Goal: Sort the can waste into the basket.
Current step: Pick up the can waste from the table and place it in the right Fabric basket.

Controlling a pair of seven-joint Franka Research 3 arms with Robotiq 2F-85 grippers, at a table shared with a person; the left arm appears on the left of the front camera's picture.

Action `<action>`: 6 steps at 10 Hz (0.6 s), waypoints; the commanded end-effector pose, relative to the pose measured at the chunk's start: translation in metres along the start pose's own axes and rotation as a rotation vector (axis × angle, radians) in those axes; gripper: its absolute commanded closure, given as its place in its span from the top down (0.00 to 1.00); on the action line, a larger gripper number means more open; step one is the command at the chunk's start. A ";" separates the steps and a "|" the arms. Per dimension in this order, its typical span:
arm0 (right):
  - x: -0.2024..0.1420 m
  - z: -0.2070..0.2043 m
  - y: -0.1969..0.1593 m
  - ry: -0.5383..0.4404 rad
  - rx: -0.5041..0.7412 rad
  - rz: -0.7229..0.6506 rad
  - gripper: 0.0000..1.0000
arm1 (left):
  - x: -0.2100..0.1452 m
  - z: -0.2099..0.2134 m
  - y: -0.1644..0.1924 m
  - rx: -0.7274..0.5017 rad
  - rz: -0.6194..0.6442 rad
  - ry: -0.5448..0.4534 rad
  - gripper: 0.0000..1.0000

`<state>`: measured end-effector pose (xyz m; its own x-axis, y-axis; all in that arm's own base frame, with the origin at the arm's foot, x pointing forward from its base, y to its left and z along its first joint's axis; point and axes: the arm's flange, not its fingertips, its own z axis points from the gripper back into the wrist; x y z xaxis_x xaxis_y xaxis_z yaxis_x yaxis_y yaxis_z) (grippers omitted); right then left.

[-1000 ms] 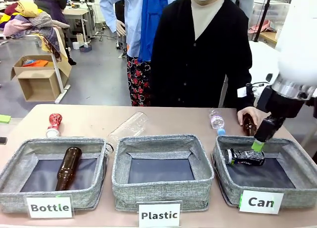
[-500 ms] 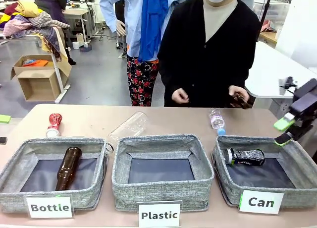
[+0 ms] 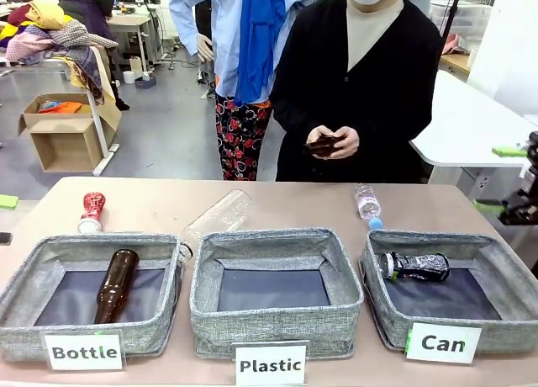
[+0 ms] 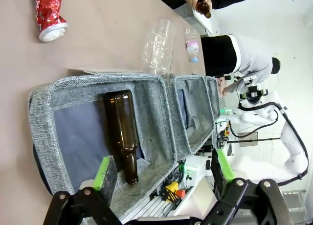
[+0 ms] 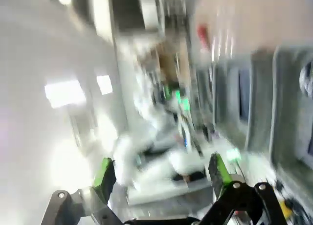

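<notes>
black can (image 3: 414,266) is lying on its side inside the "Can" basket (image 3: 504,335) | red can (image 3: 91,210) is lying on the table (image 3: 294,204) behind the "Bottle" bin (image 3: 21,336), well apart from the basket | right gripper (image 3: 500,179) is hanging beyond the table's right edge, jaws spread, gripping nothing | left gripper (image 4: 164,168) is hovering to the left of the "Bottle" bin, jaws released, empty

My left gripper (image 4: 164,168) points, jaws wide apart, at the nearest grey bin (image 4: 41,129), where a brown bottle (image 4: 122,132) lies on the dark floor. On the table (image 4: 88,34) beyond the bin lie a crushed red can (image 4: 49,14) and a clear plastic bottle (image 4: 159,41), well apart.
</notes>
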<state>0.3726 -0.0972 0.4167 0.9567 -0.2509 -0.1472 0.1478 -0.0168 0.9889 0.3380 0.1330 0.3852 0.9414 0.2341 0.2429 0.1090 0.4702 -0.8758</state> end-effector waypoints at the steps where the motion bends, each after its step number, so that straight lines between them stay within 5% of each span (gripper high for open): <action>1: -0.006 0.000 0.001 0.159 -0.047 0.040 1.00 | -0.001 0.002 0.000 0.001 -0.003 -0.002 1.00; 6: -0.006 0.000 0.001 0.159 -0.047 0.040 1.00 | -0.001 0.002 0.000 0.001 -0.003 -0.002 1.00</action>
<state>0.3642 -0.0900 0.4171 0.9858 -0.1016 -0.1333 0.1373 0.0330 0.9900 0.3380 0.1330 0.3851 0.9414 0.2342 0.2428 0.1089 0.4704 -0.8757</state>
